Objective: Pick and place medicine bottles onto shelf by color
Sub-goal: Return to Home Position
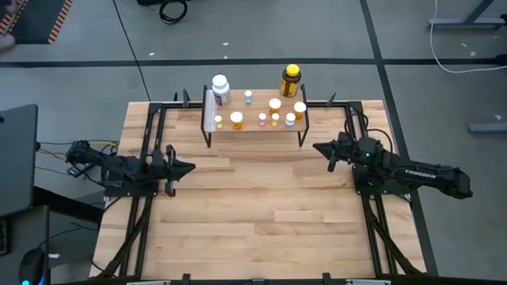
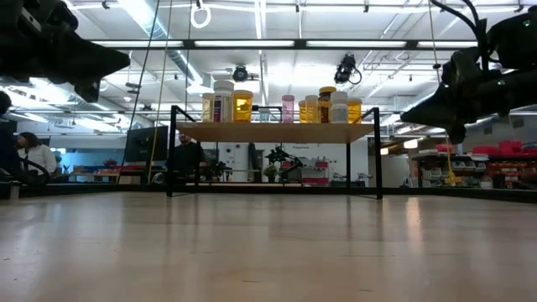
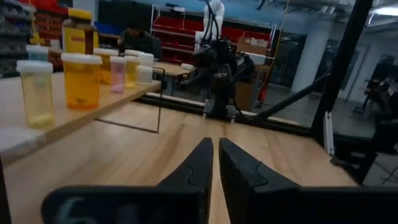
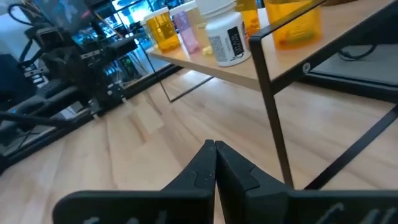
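Observation:
The shelf (image 1: 253, 120) is a light-wood plank on thin black legs at the far middle of the table. Several small bottles stand upright on it by their bases: a larger white one (image 1: 220, 89) at its left end, a larger dark amber one with a yellow cap (image 1: 291, 81) toward its right, and small orange and white ones (image 1: 275, 108) between. They also show in the low view (image 2: 281, 107). My left gripper (image 1: 188, 167) is shut and empty at the table's left. My right gripper (image 1: 317, 146) is shut and empty near the shelf's right legs.
Black frame rails (image 1: 150, 150) run along the table's left and right sides. The bare wooden tabletop (image 1: 261, 214) lies between the arms and toward the near edge. A person (image 2: 33, 155) sits in the room beyond the table.

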Robot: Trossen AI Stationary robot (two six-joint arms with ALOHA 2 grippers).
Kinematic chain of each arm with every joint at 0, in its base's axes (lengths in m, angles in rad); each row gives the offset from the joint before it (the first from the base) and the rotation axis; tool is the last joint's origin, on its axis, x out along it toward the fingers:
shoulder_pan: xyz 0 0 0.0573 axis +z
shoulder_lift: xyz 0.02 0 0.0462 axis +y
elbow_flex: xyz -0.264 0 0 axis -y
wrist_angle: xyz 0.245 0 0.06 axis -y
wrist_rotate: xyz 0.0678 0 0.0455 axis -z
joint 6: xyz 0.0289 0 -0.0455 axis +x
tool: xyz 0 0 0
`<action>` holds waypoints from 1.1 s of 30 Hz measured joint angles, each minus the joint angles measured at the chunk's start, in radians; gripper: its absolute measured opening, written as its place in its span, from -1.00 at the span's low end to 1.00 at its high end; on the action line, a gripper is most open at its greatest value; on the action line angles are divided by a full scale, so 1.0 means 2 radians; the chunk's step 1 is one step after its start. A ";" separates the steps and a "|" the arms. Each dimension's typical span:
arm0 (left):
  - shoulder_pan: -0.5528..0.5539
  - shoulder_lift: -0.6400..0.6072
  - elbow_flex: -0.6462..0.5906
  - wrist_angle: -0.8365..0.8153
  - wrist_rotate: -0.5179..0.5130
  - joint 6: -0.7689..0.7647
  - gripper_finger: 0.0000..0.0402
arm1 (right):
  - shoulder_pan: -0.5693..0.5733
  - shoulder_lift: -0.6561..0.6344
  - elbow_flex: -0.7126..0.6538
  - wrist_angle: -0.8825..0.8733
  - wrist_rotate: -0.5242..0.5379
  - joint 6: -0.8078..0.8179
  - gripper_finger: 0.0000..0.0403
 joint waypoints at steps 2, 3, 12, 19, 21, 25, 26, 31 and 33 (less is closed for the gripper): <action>0.000 0.000 0.000 0.000 0.000 -0.008 -0.82 | 0.000 0.001 0.000 0.000 -0.009 -0.004 -0.94; 0.000 0.000 0.000 0.000 0.000 -0.008 -0.82 | 0.000 0.001 0.000 0.000 -0.012 -0.006 -0.94; 0.000 0.000 0.000 0.004 0.000 -0.006 -0.88 | 0.000 0.001 0.000 0.000 -0.014 -0.007 -0.94; 0.000 0.000 0.000 0.004 0.000 -0.006 -0.84 | 0.000 0.002 0.000 0.000 -0.015 -0.008 -0.93; 0.000 0.000 0.000 0.004 0.000 -0.006 -0.82 | 0.000 0.002 0.000 0.000 -0.015 -0.008 -0.94; 0.000 0.000 0.000 0.005 0.000 -0.006 -0.83 | 0.000 0.002 0.000 0.000 -0.015 -0.008 -0.93; 0.000 0.000 0.000 0.005 0.000 -0.006 -0.84 | 0.000 0.002 0.000 0.000 -0.015 -0.008 -0.93; 0.000 0.000 0.000 0.005 0.000 -0.006 -0.88 | 0.000 0.002 0.000 0.000 -0.015 -0.008 -0.94; 0.000 0.000 0.000 0.005 0.000 -0.006 -0.88 | 0.000 0.002 0.000 0.000 -0.015 -0.008 -0.94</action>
